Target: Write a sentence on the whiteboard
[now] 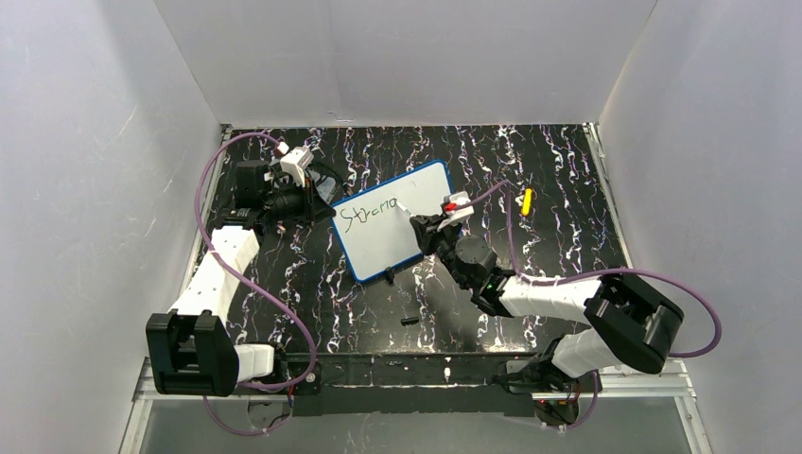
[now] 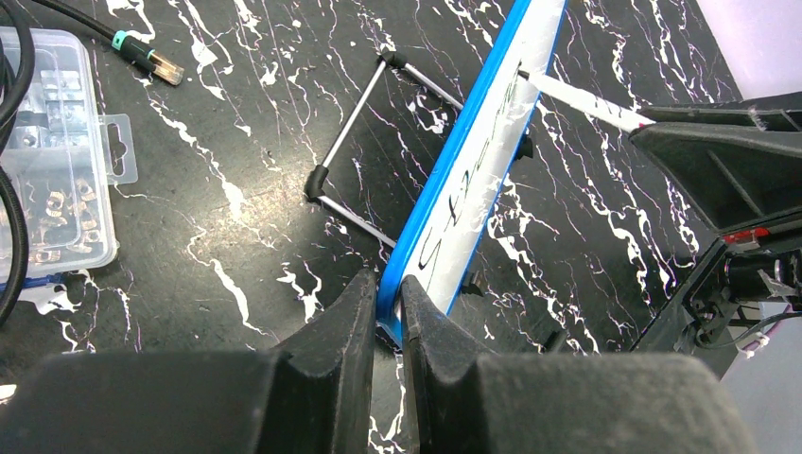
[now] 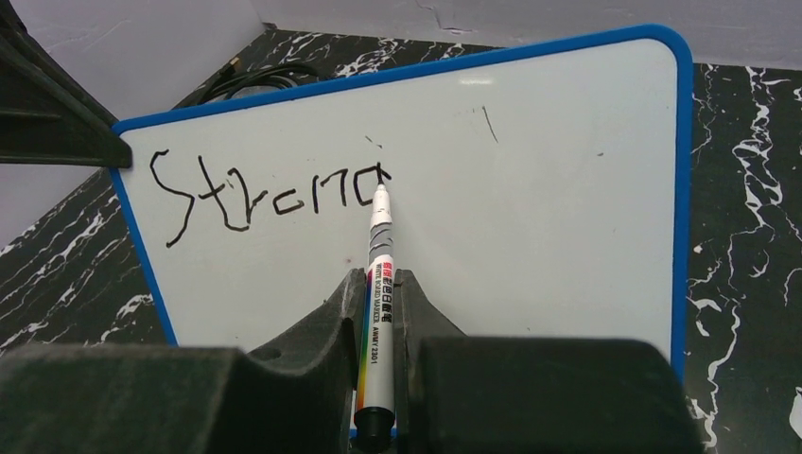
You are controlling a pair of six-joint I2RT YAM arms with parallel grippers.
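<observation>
The whiteboard (image 1: 392,219), white with a thin blue rim, stands tilted on a wire stand in mid table. It also shows in the right wrist view (image 3: 530,180) and edge-on in the left wrist view (image 2: 473,151). The sentence (image 3: 270,194) is one dark line reading roughly "Strong". My left gripper (image 2: 386,303) is shut on the board's blue corner rim. My right gripper (image 3: 378,288) is shut on a white marker (image 3: 376,284), whose tip touches the board at the end of the last letter. In the top view the right gripper (image 1: 430,227) is at the board's right side.
A clear plastic parts box (image 2: 52,161) and a cable plug (image 2: 147,59) lie left of the board. The wire stand (image 2: 364,151) props the board from behind. A yellow object (image 1: 527,200) lies right of the board. A small black piece (image 1: 409,321) lies in front.
</observation>
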